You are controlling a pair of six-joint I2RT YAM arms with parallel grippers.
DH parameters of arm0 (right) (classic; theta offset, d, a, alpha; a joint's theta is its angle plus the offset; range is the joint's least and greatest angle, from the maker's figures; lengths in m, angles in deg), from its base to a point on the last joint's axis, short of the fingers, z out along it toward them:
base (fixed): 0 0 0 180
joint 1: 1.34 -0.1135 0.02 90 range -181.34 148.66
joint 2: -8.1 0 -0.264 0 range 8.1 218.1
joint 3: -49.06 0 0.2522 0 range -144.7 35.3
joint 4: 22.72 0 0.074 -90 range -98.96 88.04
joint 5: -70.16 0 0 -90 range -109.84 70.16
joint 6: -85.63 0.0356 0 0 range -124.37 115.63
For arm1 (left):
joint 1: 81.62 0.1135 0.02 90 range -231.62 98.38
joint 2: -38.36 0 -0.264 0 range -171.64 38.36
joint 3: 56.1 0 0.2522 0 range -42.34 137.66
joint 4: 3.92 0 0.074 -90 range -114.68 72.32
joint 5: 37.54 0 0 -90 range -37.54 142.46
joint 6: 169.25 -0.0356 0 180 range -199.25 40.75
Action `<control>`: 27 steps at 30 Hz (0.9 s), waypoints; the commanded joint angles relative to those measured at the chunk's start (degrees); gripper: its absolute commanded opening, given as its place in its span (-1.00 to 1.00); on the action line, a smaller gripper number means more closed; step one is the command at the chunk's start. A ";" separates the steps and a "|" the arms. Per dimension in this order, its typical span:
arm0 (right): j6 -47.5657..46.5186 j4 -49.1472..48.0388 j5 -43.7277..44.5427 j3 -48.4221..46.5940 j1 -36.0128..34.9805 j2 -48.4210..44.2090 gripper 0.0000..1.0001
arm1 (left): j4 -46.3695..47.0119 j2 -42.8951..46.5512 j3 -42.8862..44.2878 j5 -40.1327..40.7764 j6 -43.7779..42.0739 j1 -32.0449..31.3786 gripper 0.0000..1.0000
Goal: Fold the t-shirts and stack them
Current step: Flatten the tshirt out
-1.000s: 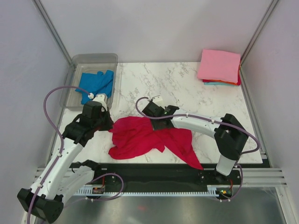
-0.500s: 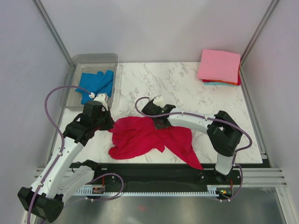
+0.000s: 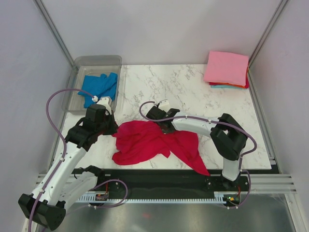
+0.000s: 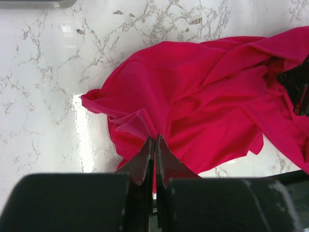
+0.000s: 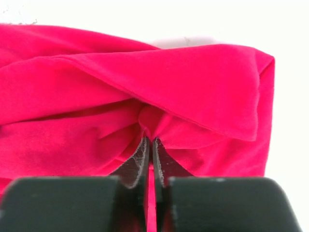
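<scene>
The red shirt (image 3: 154, 142) lies unfolded and rumpled on the near middle of the marble table (image 3: 169, 84), between the two arms. It is a plain crimson cloth, bunched into soft ridges on its left half. A long flap trails toward the near right and ends in a point at the table's front edge. The left gripper (image 3: 112, 129) is at the shirt's left edge. In the left wrist view its fingers (image 4: 145, 159) are pressed together with nothing between them, beside a small turned-over lip of fabric. The right gripper (image 3: 166, 128) is at the shirt's far edge, near its middle. In the right wrist view it (image 5: 149, 145) is closed tight on a pinched fold, and the cloth gathers into creases that fan out from the tips. A thick doubled roll of red lies across just beyond them. The blue shirt (image 3: 99, 87) sits crumpled in the clear tub (image 3: 96, 60) at the far left corner, well apart from the red one. The pink shirt (image 3: 226, 67) lies neatly folded into a flat square at the far right corner. Under its near edge show thin slivers of a teal shirt (image 3: 218, 86) and an orange shirt (image 3: 235, 86). A bit of dark red shows at the pile's right edge.
</scene>
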 commanded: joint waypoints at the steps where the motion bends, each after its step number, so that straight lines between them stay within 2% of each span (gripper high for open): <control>1: 0.48 1.23 2.89 -1.62 0.19 -2.25 -1.00 | 2.22 0.19 -0.26 -0.22 0.85 0.34 -0.96; 4: 0.31 2.99 5.00 -1.27 0.19 -5.76 -1.00 | 2.31 0.46 -0.17 -0.04 0.85 0.34 -0.96; 9: -0.22 9.40 11.14 -3.28 0.19 -17.18 -1.00 | 0.55 3.35 2.72 2.24 0.41 0.25 -0.96; 12: -4.25 10.90 14.23 -6.44 0.02 -26.40 -1.00 | -1.29 4.85 8.95 2.77 -0.12 0.25 -0.96; 17: -19.60 4.51 13.44 -10.83 -0.07 -44.39 -1.00 | -1.82 5.47 24.33 2.59 -4.16 0.34 -0.96; 19: -23.58 2.56 12.48 -13.12 -0.07 -51.25 -1.00 | -1.83 5.56 31.34 3.65 -6.43 0.25 -0.96; 22: -33.42 -2.18 4.67 -14.27 -0.07 -59.69 -1.00 | -1.48 5.91 40.57 5.40 -9.51 0.25 -0.96; 27: -39.24 -7.20 -3.24 -15.59 -0.07 -69.65 -1.00 | 4.05 8.09 50.53 4.18 -16.45 0.25 -0.96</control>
